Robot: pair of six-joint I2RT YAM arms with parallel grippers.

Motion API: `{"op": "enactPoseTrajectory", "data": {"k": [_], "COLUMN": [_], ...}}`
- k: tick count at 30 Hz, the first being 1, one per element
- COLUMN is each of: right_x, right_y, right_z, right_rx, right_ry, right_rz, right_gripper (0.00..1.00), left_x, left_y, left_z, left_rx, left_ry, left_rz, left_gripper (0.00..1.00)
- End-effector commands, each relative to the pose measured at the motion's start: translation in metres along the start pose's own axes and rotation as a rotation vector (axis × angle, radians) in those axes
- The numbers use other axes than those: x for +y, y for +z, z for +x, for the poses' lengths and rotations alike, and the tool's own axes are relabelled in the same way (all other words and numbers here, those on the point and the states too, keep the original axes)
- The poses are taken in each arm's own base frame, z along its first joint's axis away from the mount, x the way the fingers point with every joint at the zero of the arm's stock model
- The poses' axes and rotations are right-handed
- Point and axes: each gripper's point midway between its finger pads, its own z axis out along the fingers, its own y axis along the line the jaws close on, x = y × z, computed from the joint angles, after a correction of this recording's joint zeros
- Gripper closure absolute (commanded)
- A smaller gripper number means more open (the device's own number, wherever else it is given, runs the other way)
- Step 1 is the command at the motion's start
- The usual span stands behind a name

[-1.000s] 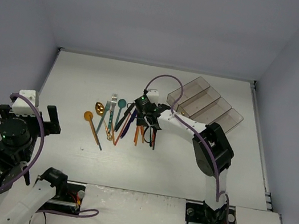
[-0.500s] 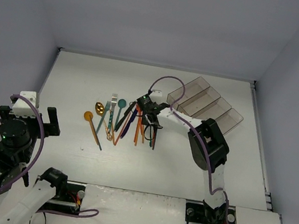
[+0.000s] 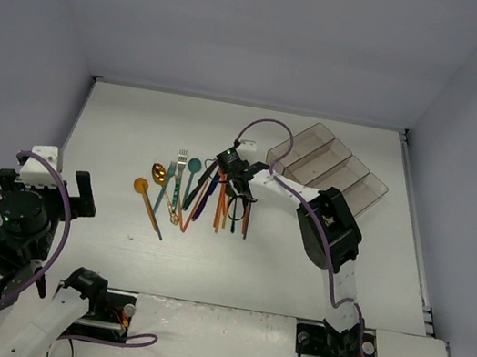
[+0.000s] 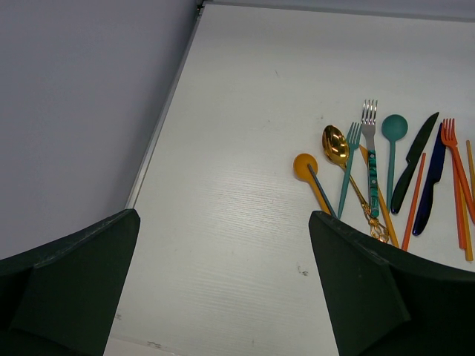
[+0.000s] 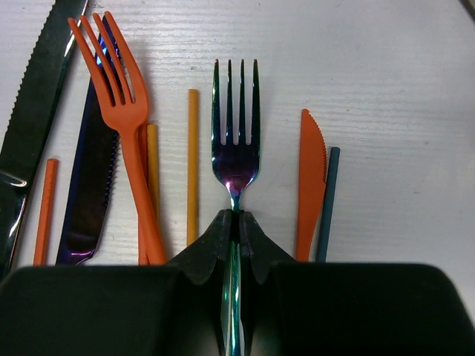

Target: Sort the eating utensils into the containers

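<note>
- Top view: a second back my right fingers (image 3: 237, 199) stood half apart over the right end of the utensils (image 3: 182, 192). Now they have come together there, and my right elbow has slid a little toward that row. From up here, what they pinch is hidden beneath them.
- Top view: my left fingers (image 3: 84, 189) have kept still at the near left and stand spread wide, holding nothing, well apart from the row. The containers (image 3: 328, 167) sit aslant at the far right of the surface (image 3: 137, 124).
- Left wrist view: my two left fingers fill the bottom corners, wide apart. This view shows the left half of the row plainly. The orange spoon (image 4: 305, 165), gold spoon (image 4: 335, 144), teal spoon (image 4: 394, 126) and black knife (image 4: 415, 156) all lie with their heads toward the far wall.
- Right wrist view: only here does the grip show. My right fingers are clamped on the neck of the dark fork (image 5: 235, 141), just below its tines.
- Right wrist view: the fork's long axis runs near to far, tines toward the far wall. It lies at a slant to the orange fork (image 5: 122, 96) on its left and roughly parallel to the orange knife (image 5: 312, 163) on its right. I cannot tell whether it is off the surface.
</note>
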Motion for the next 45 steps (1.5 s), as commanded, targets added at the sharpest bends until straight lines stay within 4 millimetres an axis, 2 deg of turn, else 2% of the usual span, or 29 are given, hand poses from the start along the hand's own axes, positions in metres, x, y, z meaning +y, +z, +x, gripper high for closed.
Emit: {"op": "enactPoseTrajectory", "data": {"k": [1,5,8,10,12,15,19,22,26,31,37,42,45], "right_x": [0.004,-0.018,-0.042,-0.069,-0.091,-0.137,-0.178,-0.197,-0.211,-0.215,-0.215,-0.205,-0.202], "right_y": [-0.043,-0.076,-0.096,-0.106,-0.106,-0.096,-0.076,-0.054,-0.037,-0.011,0.016,0.032,0.032], "right_z": [-0.069,-0.128,-0.166,-0.195,-0.210,-0.229,-0.241,-0.245,-0.256,-0.253,-0.238,-0.226,-0.221], "right_rx": [-0.143,-0.250,-0.330,-0.387,-0.413,-0.435,-0.451,-0.447,-0.455,-0.439,-0.403,-0.361,-0.353], "right_ry": [0.095,0.214,0.309,0.392,0.445,0.562,0.685,0.734,0.769,0.789,0.807,0.792,0.783], "right_rz": [-0.054,-0.077,-0.066,-0.042,-0.015,0.038,0.107,0.149,0.164,0.187,0.215,0.199,0.202], "right_gripper": [1.00,1.00,1.00,1.00,1.00,1.00,1.00,1.00,1.00,1.00,1.00,1.00,0.95], "left_x": [-0.001,-0.003,-0.006,-0.007,-0.009,-0.011,-0.014,-0.018,-0.022,-0.023,-0.023,-0.027,-0.028], "left_y": [0.003,0.004,0.006,0.007,0.009,0.011,0.014,0.015,0.016,0.017,0.016,0.018,0.018], "left_z": [-0.016,-0.020,-0.020,-0.020,-0.019,-0.018,-0.016,-0.014,-0.013,-0.012,-0.009,-0.007,-0.007], "left_rx": [-0.023,-0.022,-0.015,-0.009,-0.003,0.004,0.017,0.028,0.036,0.041,0.043,0.054,0.055], "left_ry": [-0.014,-0.029,-0.035,-0.041,-0.048,-0.056,-0.066,-0.072,-0.079,-0.078,-0.076,-0.071,-0.071], "left_rz": [-0.009,-0.006,-0.002,0.002,0.003,0.006,0.010,0.024,0.040,0.043,0.048,0.060,0.066], "left_gripper": [0.03,0.03,0.03,0.03,0.03,0.03,0.03,0.03,0.03,0.03,0.03,0.03,0.03]}}
